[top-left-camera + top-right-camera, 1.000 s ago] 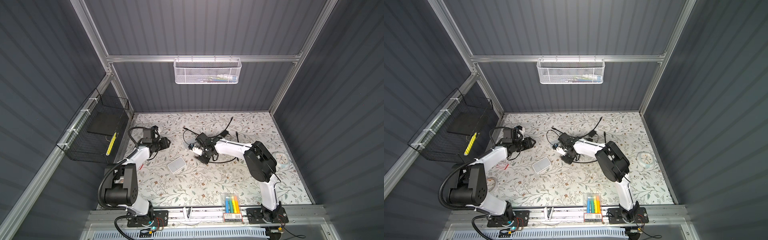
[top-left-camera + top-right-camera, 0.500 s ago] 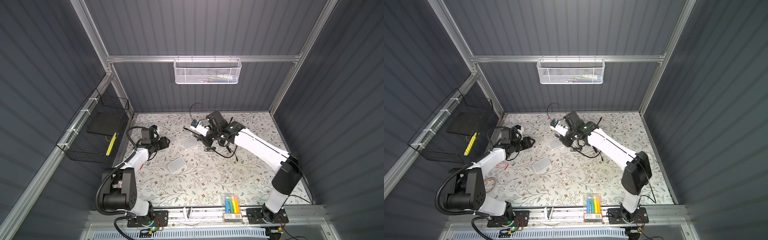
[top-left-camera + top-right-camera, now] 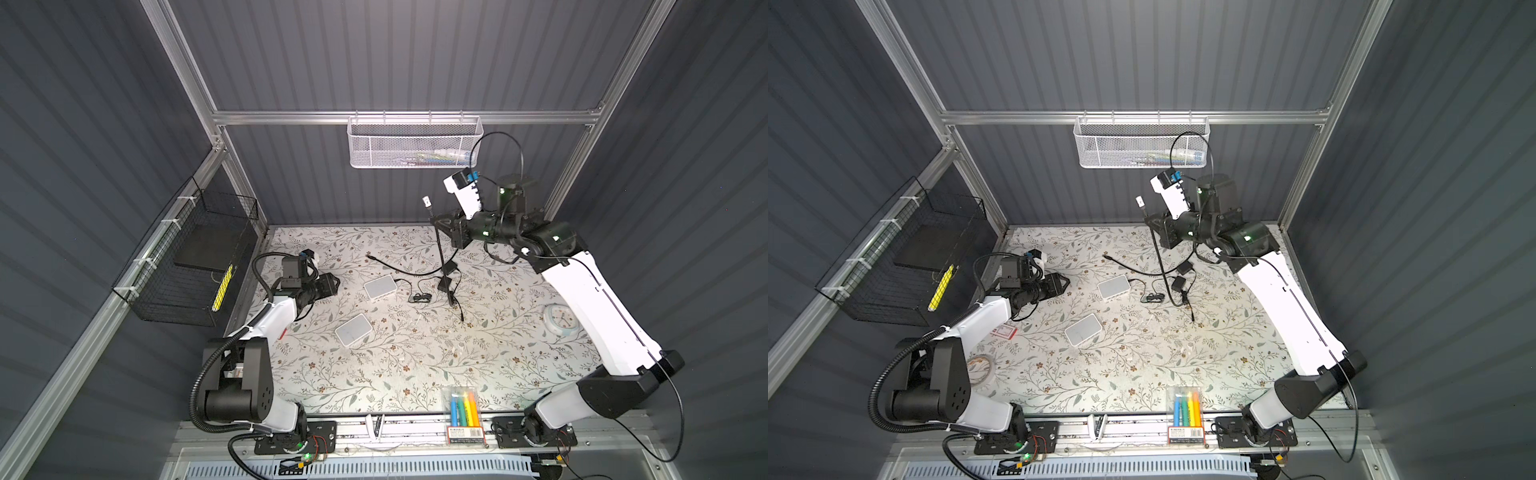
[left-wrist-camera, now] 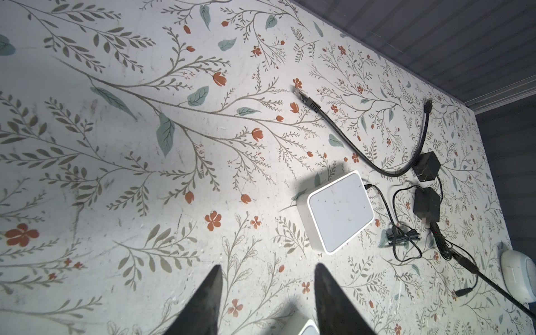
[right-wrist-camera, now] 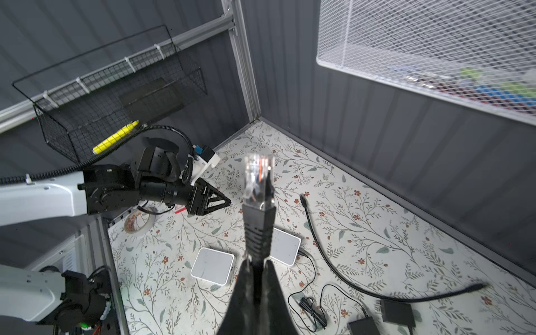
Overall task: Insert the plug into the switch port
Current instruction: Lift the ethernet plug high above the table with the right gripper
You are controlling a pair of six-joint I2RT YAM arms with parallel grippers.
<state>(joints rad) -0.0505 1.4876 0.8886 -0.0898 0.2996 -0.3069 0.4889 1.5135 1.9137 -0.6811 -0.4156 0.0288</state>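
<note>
My right pincer [image 5: 256, 262] is clamped shut on the ribbed boot of the black cable [image 3: 441, 249]. The clear plug [image 5: 258, 177] stands up from my fingertips, crosswise to my own line. In both top views I hold it high near the back wall, tip aimed at about 11 o'clock and away from the bench [image 3: 415, 374], with the cable hanging straight down behind it. The switch [image 3: 380, 286] I judge to be the target lies flat on the bench at my 7 o'clock and well below me. A thin lead enters its 3 o'clock edge, but I cannot see the ports themselves. The plug's long axis therefore points nearly opposite to where it must go, so it needs turning and bringing down. My left pincer [image 3: 334, 284] is far nearer, low at the switch's 9 o'clock, about half open and empty, so it is placed to brace the box. The mesh basket [image 3: 395, 145] hangs close at my 11 o'clock. Power bricks [image 3: 445, 285] crowd the switch's 3 o'clock side. A second white box [image 3: 353, 329] sits at its 7 o'clock, with bare bench between them.
</note>
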